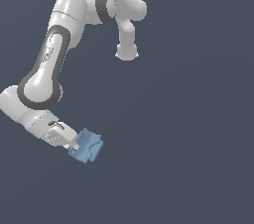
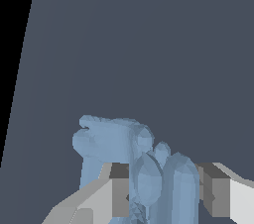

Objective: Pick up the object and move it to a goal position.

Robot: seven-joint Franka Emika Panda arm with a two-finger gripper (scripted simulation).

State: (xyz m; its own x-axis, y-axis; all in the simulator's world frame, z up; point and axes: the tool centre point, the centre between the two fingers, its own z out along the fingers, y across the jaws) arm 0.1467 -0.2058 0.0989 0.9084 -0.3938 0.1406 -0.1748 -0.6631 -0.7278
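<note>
Gripper state: fingers set wide apart around the object [image 2: 149, 168]; grey pads [image 2: 119, 191] pressed against both flanks in the wrist view.
Gripper location: gripper [image 1: 75, 144] at the end of the white arm [image 1: 49, 64], low at the exterior view's left, tilted down toward the exterior view's right.
Object location: between the fingertips, protruding well beyond them; in the exterior view seen as a blue lump [image 1: 87, 145] just past the finger ends.
Object colour: light blue, matte, uniform.
Object shape: lumpy, roughly cubic, irregular faceted faces; rounded lobes nearest the fingers, a broader knobbly mass farther out.
Object width: close to the gap between the pads.
Finger material: pale grey-white bodies, flat faces, sharp straight edges; darker grey rectangular pads at the tips.
Arm surface: smooth glossy white shells, dark grey bands at the joints, rounded link ends.
Background: plain slate-grey surface [image 1: 188, 134], no texture, no markings.
Contact with surface: cannot tell whether the object rests on the surface or hangs clear of it.
Room beyond the fingertips: unbroken grey field ahead of the object in the wrist view.
Room to the sides: unbroken grey field toward the exterior view's right and below the gripper.
View edge: black band [image 2: 12, 44] along one side of the wrist view, slanted straight border against the grey.
</note>
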